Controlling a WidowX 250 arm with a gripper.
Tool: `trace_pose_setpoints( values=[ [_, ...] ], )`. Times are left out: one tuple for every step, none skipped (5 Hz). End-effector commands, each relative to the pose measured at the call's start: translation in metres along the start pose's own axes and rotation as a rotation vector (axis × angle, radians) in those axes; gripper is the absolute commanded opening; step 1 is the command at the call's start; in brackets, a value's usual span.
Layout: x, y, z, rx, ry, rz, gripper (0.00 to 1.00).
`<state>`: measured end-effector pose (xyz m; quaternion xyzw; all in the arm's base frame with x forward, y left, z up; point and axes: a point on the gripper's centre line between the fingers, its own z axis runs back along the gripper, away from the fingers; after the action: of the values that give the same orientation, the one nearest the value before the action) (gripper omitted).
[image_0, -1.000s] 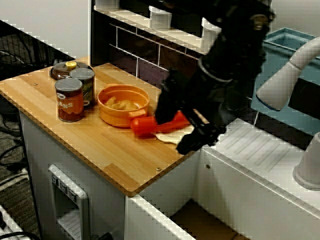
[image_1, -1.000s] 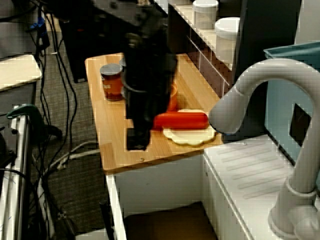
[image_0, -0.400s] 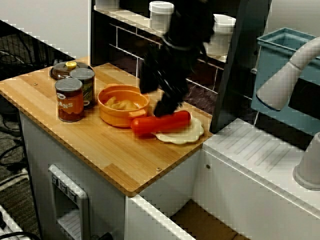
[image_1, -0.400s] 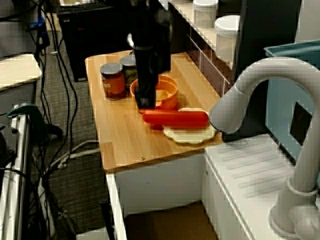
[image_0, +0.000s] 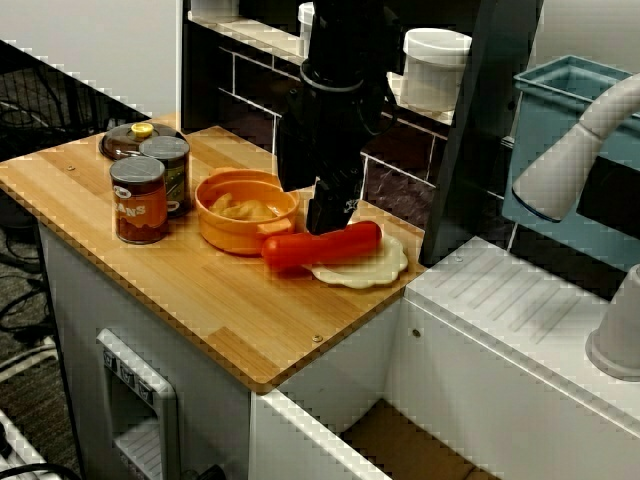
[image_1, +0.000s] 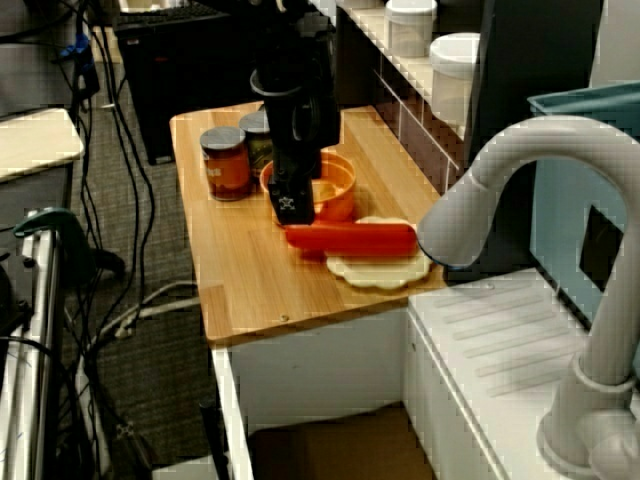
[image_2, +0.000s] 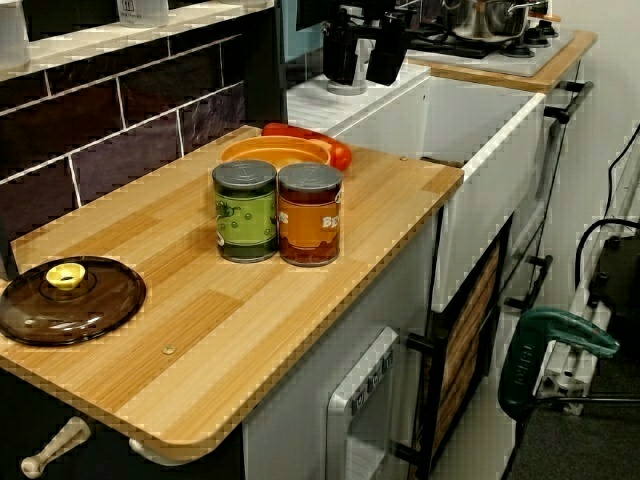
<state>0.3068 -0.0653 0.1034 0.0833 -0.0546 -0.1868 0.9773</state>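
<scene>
Seen from the desk (image_2: 200, 300) end, the claw (image_2: 362, 80) is hanging with fingers apart by the orange bowl (image_2: 277, 153). The sink-side view is adding a white plate (image_1: 380, 270) under the sausage (image_1: 352, 238).

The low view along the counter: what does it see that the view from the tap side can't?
Only the low view along the counter shows the brown lid with its yellow knob and the pot on the stove. Only the view from the tap side shows the curved white spout and the cream disc under the red sausage. Both show the green can, the red can, the orange bowl, the sausage and the black gripper near the bowl.
</scene>
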Motion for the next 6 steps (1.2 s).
trace_pose_setpoints(
  values=[
    [0.036,0.007,0.000,-0.211,-0.104,-0.170,1.00],
    [0.049,0.014,-0.009,-0.219,-0.162,-0.216,1.00],
    [0.050,0.020,-0.015,-0.197,-0.194,-0.226,1.00],
    [0.044,0.023,-0.023,-0.169,-0.211,-0.219,1.00],
    [0.036,0.020,-0.029,-0.140,-0.214,-0.225,1.00],
    [0.027,0.017,-0.035,-0.109,-0.219,-0.215,1.00]
  ],
)
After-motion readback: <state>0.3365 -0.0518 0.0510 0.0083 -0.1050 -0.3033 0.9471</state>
